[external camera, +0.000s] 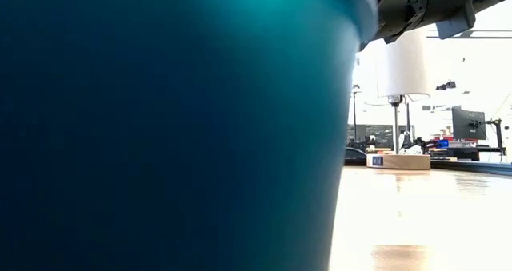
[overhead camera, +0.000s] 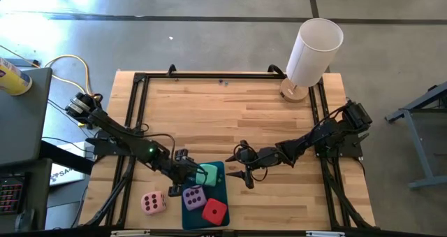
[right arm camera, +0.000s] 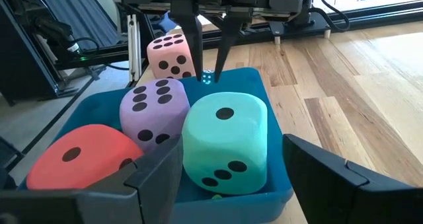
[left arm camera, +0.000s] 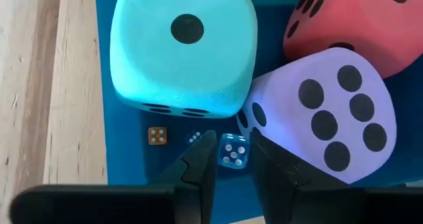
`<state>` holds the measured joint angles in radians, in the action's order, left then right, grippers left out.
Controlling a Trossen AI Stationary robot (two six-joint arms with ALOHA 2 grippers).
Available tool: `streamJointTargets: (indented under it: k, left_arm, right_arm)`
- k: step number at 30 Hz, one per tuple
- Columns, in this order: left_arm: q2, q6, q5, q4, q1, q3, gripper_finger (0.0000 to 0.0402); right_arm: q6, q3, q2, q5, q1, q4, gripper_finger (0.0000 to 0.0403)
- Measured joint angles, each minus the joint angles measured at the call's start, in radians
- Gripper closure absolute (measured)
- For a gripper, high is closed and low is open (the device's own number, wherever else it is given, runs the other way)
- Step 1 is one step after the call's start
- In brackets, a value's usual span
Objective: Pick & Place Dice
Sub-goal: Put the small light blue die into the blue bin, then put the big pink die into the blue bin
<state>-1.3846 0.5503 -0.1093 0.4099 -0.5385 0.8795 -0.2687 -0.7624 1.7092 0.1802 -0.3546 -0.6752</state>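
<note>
Bright daylight is glaring off the grey concrete floor [overhead camera: 42,13] at 10 o'clock overhead. The flat teal rectangular tray [external camera: 160,127] is blurring the low view; windows behind are overexposing.

Grey concrete floor [overhead camera: 209,6] all round, glare patch at 11 o'clock. Light wood-plank table [overhead camera: 230,111] in black frame. White cylinder lamp [overhead camera: 313,52] on wooden base at table's 1 o'clock. Low view: bright windows, monitor [external camera: 468,123] on far desk.

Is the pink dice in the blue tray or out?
Out. The pink dice sits on the wooden table, beside the tray holding the other three.
</note>
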Motion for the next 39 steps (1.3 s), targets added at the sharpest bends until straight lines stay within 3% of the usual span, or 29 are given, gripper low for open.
streamJointTargets:
  k: [9,14,32,39]
  left_arm:
    - [0.0,0.0,-0.003,0.0,0.0,0.0,0.0278]
    - [0.0,-0.022,-0.062,0.0,0.0,0.0,0.0257]
    - [0.0,-0.02,-0.156,0.0,0.0,0.0,0.0114]
    - [0.0,0.005,-0.163,0.0,0.0,0.0,0.0093]
  right_arm:
    - [0.0,0.0,0.0,0.0,0.0,0.015,0.0153]
    - [0.0,0.0,0.0,0.0,0.0,0.015,0.0153]
    - [-0.021,0.0,0.0,0.0,0.0,0.015,0.0153]
    - [-0.022,0.0,0.0,0.0,0.0,0.014,0.0153]
